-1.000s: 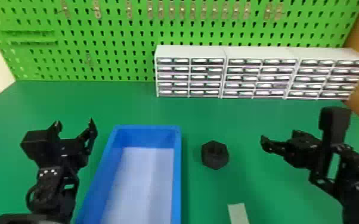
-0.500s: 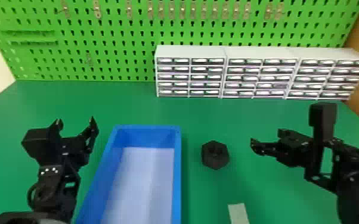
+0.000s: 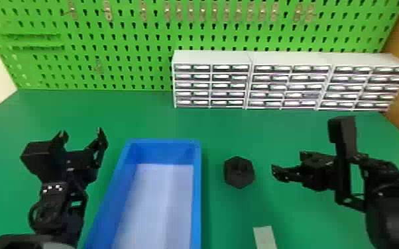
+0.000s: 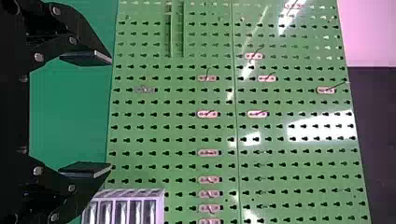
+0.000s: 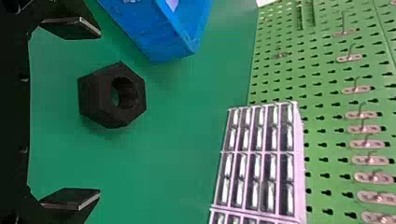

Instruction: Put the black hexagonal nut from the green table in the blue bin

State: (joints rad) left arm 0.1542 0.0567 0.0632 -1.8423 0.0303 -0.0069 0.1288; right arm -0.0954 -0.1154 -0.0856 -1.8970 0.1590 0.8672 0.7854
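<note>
Black hexagonal nut (image 3: 239, 172) sits on the green worktop (image 3: 126, 112), right of centre in the head view, between the long blue plastic bin (image 3: 197, 198) and the right end effector (image 5: 99, 114). Over the last second that end effector has slid leftward across the head view and a little lower, closing in on the nut, while the nut keeps its place. Its two flat fingers are spread wide, and in the right wrist view the nut shows beyond the gap between them. I judge this the approach, with the grasp next: a bit more reach and lowering, lined up so that the fingers pass on either side. The left end effector (image 3: 82, 131), also open, waits unmoved at the left of the head view.

The nut is dull black and thick-walled, with flat sides and a round hole through its middle. It lies flat; its straight faces should suit a squeeze, though a skewed grip could turn it.
</note>
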